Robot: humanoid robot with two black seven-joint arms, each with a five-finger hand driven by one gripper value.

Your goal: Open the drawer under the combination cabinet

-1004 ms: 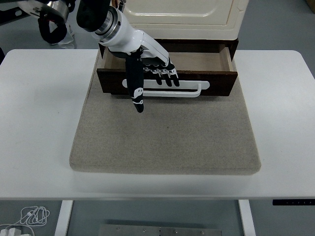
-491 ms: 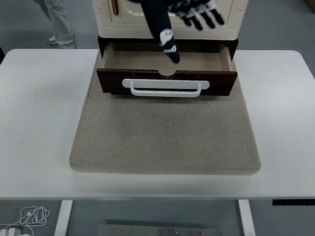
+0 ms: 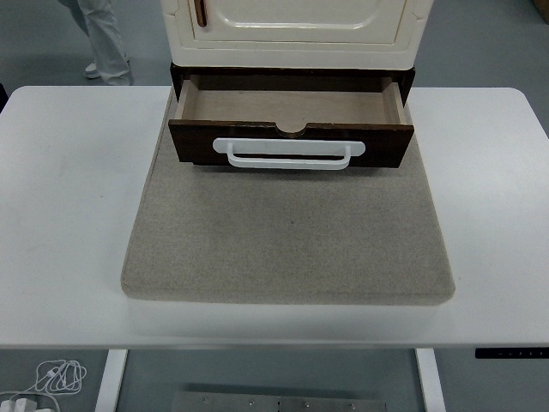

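Note:
The cream combination cabinet (image 3: pixel 296 34) stands at the back middle of the table, its door shut. Below it the dark brown drawer (image 3: pixel 292 142) is pulled out towards me, and its bare wooden inside (image 3: pixel 287 105) shows. A white bar handle (image 3: pixel 288 153) runs across the drawer's front. Neither of my hands is in view.
The cabinet rests on a grey felt mat (image 3: pixel 287 240) that covers the middle of the white table (image 3: pixel 69 215). A person's legs (image 3: pixel 101 39) stand on the floor at the top left, behind the table. White cables (image 3: pixel 56 376) lie on the floor at the bottom left.
My left hand lifted off the drawer's handle, rose in front of the cabinet and has left the picture. The drawer stays pulled out.

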